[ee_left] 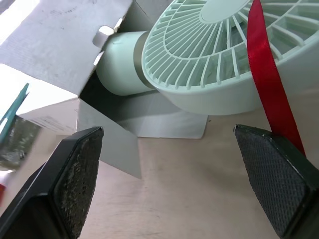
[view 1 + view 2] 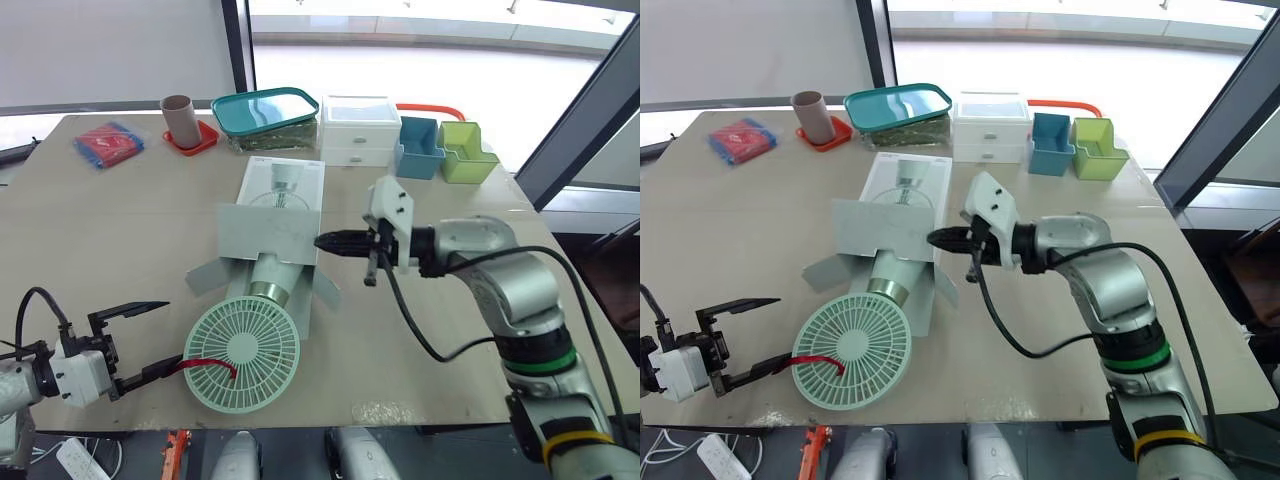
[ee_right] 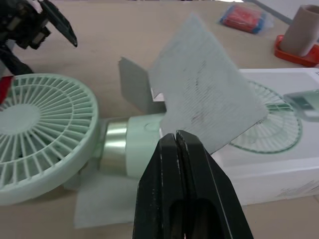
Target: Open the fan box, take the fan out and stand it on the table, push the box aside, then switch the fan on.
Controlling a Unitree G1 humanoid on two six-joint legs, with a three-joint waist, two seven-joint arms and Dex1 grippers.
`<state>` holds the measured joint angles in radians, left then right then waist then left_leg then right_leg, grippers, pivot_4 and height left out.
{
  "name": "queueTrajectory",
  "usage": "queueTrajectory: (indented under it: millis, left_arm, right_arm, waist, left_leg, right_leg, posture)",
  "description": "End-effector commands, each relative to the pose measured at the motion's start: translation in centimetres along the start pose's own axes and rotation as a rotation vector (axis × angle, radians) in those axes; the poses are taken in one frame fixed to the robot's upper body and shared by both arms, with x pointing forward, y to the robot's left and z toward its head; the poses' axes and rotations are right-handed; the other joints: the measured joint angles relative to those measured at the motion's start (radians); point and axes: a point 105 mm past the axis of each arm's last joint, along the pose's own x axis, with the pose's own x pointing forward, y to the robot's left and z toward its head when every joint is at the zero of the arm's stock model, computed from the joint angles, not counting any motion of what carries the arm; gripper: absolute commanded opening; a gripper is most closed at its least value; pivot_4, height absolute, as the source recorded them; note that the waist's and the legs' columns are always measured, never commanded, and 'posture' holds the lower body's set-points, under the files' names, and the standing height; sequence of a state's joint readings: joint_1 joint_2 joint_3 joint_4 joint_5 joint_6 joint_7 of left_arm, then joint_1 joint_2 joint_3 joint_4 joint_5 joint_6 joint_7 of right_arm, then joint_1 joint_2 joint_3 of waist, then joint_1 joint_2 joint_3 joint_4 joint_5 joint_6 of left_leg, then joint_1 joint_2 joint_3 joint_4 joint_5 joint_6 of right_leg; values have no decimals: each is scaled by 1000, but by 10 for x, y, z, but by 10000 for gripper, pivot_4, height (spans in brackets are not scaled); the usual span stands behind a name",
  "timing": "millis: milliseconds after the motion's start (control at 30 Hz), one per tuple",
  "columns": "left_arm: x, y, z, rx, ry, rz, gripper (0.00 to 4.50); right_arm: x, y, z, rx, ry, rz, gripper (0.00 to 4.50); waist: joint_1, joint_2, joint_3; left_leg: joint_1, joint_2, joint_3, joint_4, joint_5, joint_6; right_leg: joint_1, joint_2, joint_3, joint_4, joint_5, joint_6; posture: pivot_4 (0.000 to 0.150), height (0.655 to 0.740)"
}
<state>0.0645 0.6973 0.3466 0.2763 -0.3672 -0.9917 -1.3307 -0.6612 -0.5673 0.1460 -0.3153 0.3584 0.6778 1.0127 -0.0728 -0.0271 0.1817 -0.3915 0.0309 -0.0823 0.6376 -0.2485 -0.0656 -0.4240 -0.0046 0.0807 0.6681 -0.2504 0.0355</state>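
Left eye view: fan (image 2: 243,352) half out of box (image 2: 283,200) — left jaws wide apart, right jaws closed.

Table (image 2: 120,230): opened fan box (image 2: 283,195) centre, fan (image 2: 243,355) near edge; far edge: packet (image 2: 107,143), teal container (image 2: 265,108), drawers (image 2: 360,130).

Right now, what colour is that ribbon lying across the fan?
Red. The ribbon shows best in the left wrist view, against the pale green fan.

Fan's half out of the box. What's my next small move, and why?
Probably advance the left gripper so its open jaws straddle the rim of the fan beside the red ribbon. The head is out, but its base sits inside the box, so it needs pulling.
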Motion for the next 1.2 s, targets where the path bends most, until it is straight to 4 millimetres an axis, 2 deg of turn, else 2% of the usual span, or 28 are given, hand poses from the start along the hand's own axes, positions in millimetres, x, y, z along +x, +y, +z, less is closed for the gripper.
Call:
queueTrajectory:
  millis: [33, 167, 233, 300, 367, 467, 567, 667, 800, 1033, 1200]
  left_arm:
    - [-1, -3, 7, 270, -36, -60, 44439]
    - [-3, -11, 4, 393, -62, -125, 44439]
    - [-5, -8, 2, 453, -53, -121, 44439]
    - [-5, -2, 0, 450, -54, -91, 44439]
    - [-6, 12, -6, 474, -16, -42, 44439]
    - [-4, 24, -3, 528, -8, 9, 44439]
    - [4, 34, 9, 594, -67, 65, 44439]
    - [10, 26, 15, 635, -89, -21, 44439]
    - [10, 15, 15, 639, -82, -97, 44439]
    - [14, 4, 16, 647, -84, -129, 44439]
    - [22, 7, 20, 707, -101, -90, 44439]
  right_arm:
    - [-10, 8, 18, -45, -60, 24, 0]
    - [-15, 17, 16, -45, -59, 62, 0]
    - [-18, 23, 14, -64, -54, 81, 0]
    - [-21, 29, 10, -71, -47, 103, 0]
    - [-25, 42, 6, -81, -60, 151, 0]
    - [-29, 55, 2, -91, -85, 195, 0]
    - [-32, 57, -8, -55, -69, 186, 0]
    - [-33, 60, -17, -45, -40, 187, 0]
    - [-32, 58, -16, -47, -45, 171, 0]
    - [-32, 57, -14, -49, -50, 156, 0]
    - [-34, 61, -17, -69, -31, 160, 0]
  waist:
    - [-2, 0, 0]
    - [-2, 0, 0]
    - [-2, 0, 0]
    - [-1, 0, 0]
    - [1, 0, 0]
    - [1, 0, 0]
    - [-1, 0, 0]
    - [0, 0, 0]
    - [-3, 0, 0]
    - [0, 0, 0]
    - [1, 0, 0]
  left_leg:
    - [0, 0, 0, 0, 0, 0]
    - [1, 1, 0, 0, 1, 2]
    - [1, 0, 0, 1, 1, 2]
    - [1, 0, 0, 1, 1, 2]
    - [0, 0, 0, 1, 1, 2]
    - [0, 0, -1, 1, 1, 2]
    - [1, 0, 0, 1, 1, 2]
    - [1, 0, -1, 2, 1, 2]
    - [2, 0, 0, 2, 1, 2]
    - [2, 0, 0, 2, 1, 2]
    - [2, 0, -1, 2, 1, 1]
  right_leg:
    - [0, 0, 0, 0, 0, 0]
    - [1, 1, 0, 0, 1, -1]
    - [1, 1, 0, 0, 1, -1]
    - [1, 0, 0, 0, 1, 0]
    - [1, 0, 0, 0, 2, 1]
    - [2, 0, -1, 0, 2, 1]
    - [2, 0, 0, 0, 2, 2]
    - [3, 0, 0, 0, 2, 2]
    - [3, 1, 0, 1, 2, 1]
    - [4, 1, 0, 1, 2, 2]
    - [4, 1, 0, 1, 2, 2]
  posture:
    - [1500, 7400]
    - [1500, 7400]
    - [1500, 7400]
    - [1500, 7400]
    - [1500, 7400]
    - [1500, 7400]
    - [1500, 7400]
    - [1500, 7400]
    - [1500, 7400]
    - [1500, 7400]
    - [1500, 7400]
